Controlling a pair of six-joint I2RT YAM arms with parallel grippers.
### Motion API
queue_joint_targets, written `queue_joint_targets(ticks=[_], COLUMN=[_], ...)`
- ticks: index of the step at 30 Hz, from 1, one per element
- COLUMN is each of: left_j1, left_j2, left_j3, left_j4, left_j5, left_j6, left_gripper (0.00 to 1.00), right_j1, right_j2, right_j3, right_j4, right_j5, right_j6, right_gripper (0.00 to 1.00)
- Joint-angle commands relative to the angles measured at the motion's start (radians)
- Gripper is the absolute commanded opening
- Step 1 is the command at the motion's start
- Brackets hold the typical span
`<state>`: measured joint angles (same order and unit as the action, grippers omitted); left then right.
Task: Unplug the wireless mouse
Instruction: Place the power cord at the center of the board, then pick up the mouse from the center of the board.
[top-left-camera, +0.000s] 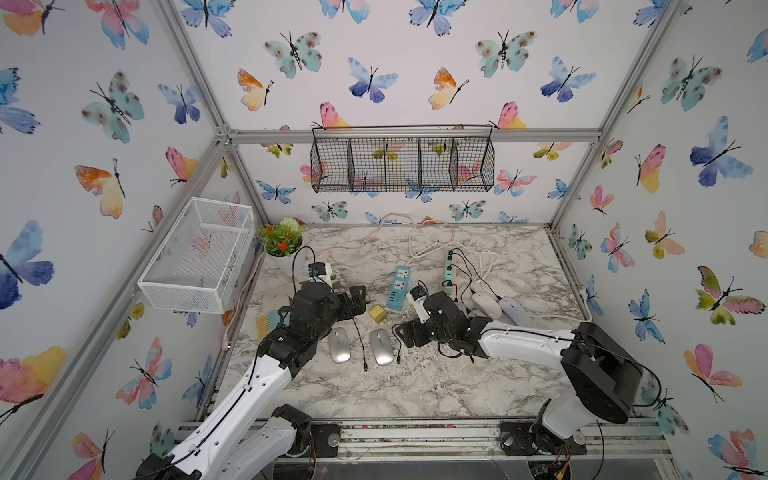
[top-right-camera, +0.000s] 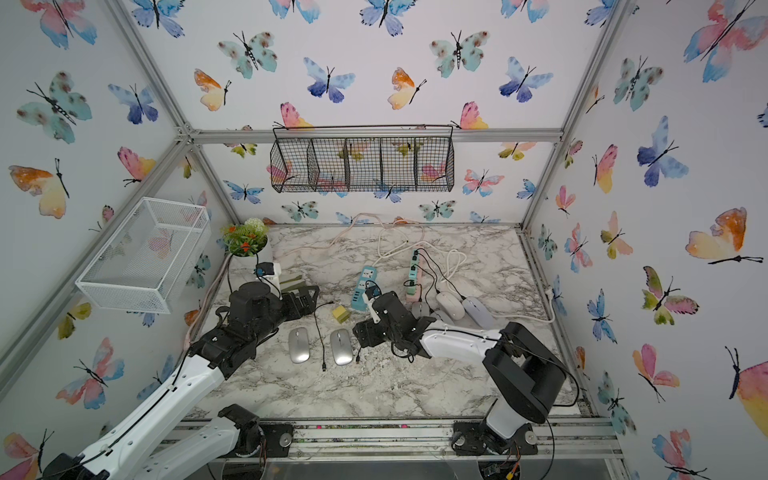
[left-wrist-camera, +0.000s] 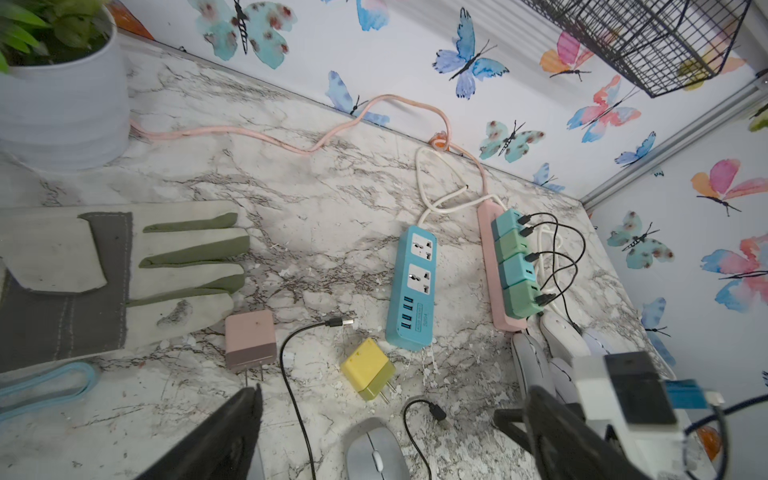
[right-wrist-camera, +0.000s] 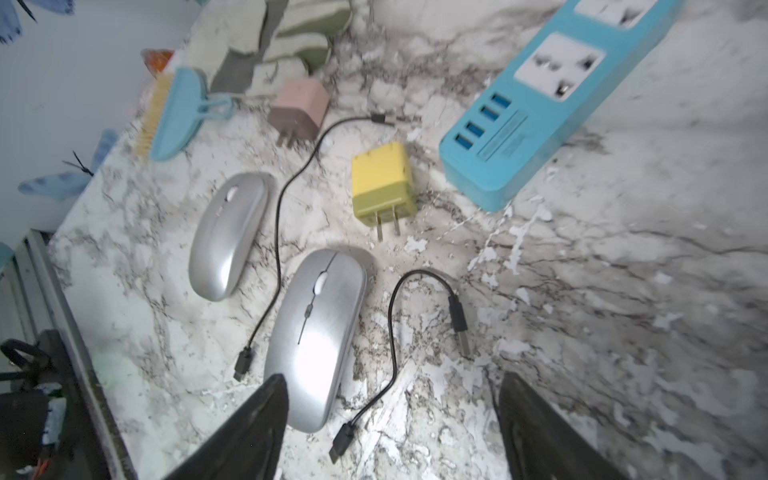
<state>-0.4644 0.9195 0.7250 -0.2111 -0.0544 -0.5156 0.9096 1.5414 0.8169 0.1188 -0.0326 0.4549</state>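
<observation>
Silver mouse (right-wrist-camera: 320, 332) is on the table directly ahead of the right claw (right-wrist-camera: 392, 378). Its tail end is just beside one finger (right-wrist-camera: 257, 424), seen in the gap. Nothing is plugged into it. Short black cable (right-wrist-camera: 393, 332) lies loose beside the mouse and runs through the gap between the fingers, both plugs free on the table. Right claw is spread wide, pinching nothing.

Second silver mouse (right-wrist-camera: 228, 241) lies farther from that claw, on the first mouse's far side. Long black cable (right-wrist-camera: 277, 249) lies between the two, loose at both ends.

Left claw (top-left-camera: 356, 302) is also spread and empty, well apart from both mice, which lie behind it toward the base rail.

Right arm (top-left-camera: 528, 343): elbow high at front right, forearm low across the table toward centre. Left arm (top-left-camera: 257, 386): stretched diagonally from front left, wrist high over the table.

Room:
- Butterfly wallpaper (top-left-camera: 395, 104) on all walls, on an aluminium frame (top-left-camera: 415, 135).
- Marble tabletop (top-left-camera: 415, 386).
- White wire basket (top-left-camera: 178, 286) on the wall on the left arm's side.
- Black wire basket (top-left-camera: 403, 166) on the back wall, above and beyond both claws.
- Blue power strip (right-wrist-camera: 540, 116) ahead of the right claw, past the mouse.
- Pink power strip (left-wrist-camera: 487, 257) with chargers and black leads, out beyond the blue one from the left claw.
- Yellow charger (right-wrist-camera: 382, 183) between the claws, prongs toward the right claw.
</observation>
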Motion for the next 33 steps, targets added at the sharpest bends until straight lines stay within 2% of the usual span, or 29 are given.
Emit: queue_joint_targets(ticks=[1, 3, 7, 9, 12, 15, 18, 24, 27, 30, 33], left_j1=[-0.012, -0.056, -0.169, -0.222, -0.293, -0.372, -0.441, -0.507, -0.537, -0.573, -0.596], left_j2=[0.072, 0.12, 0.205, 0.246, 0.308, 0.38, 0.466, 0.677, 0.801, 0.9, 1.002], left_j3=[0.017, 0.044, 0.084, 0.097, 0.102, 0.122, 0.159, 0.294, 0.402, 0.518, 0.637], left_j4=[0.027, 0.028, 0.052, 0.08, 0.13, 0.161, 0.17, 0.151, 0.088, 0.008, -0.108], left_j5=[0.1, 0.096, 0.057, 0.051, 0.048, 0.014, -0.028, -0.023, -0.024, -0.085, -0.181], left_j6=[0.025, 0.035, 0.046, 0.037, 0.009, -0.019, -0.045, -0.098, -0.098, -0.108, -0.162], left_gripper=[0.98, 0.98, 0.98, 0.99, 0.98, 0.98, 0.98, 1.0, 1.0, 0.99, 0.97], right_j1=[0.003, 0.002, -0.004, -0.028, -0.073, -0.135, -0.239, -0.44, -0.559, -0.667, -0.71], right_j2=[-0.095, -0.163, -0.235, -0.255, -0.277, -0.31, -0.328, -0.357, -0.389, -0.392, -0.389], right_j3=[-0.081, -0.134, -0.139, -0.136, -0.14, -0.158, -0.17, -0.19, -0.216, -0.235, -0.238], right_j4=[0.028, 0.025, -0.149, -0.232, -0.298, -0.316, -0.324, -0.307, -0.276, -0.258, -0.262], right_j5=[0.147, 0.25, 0.455, 0.51, 0.51, 0.447, 0.328, 0.072, -0.061, -0.178, -0.201], right_j6=[0.024, 0.061, 0.13, 0.166, 0.193, 0.194, 0.183, 0.154, 0.162, 0.175, 0.178], right_gripper=[0.92, 1.0, 0.99, 0.9, 0.83, 0.82, 0.82, 0.82, 0.82, 0.81, 0.79])
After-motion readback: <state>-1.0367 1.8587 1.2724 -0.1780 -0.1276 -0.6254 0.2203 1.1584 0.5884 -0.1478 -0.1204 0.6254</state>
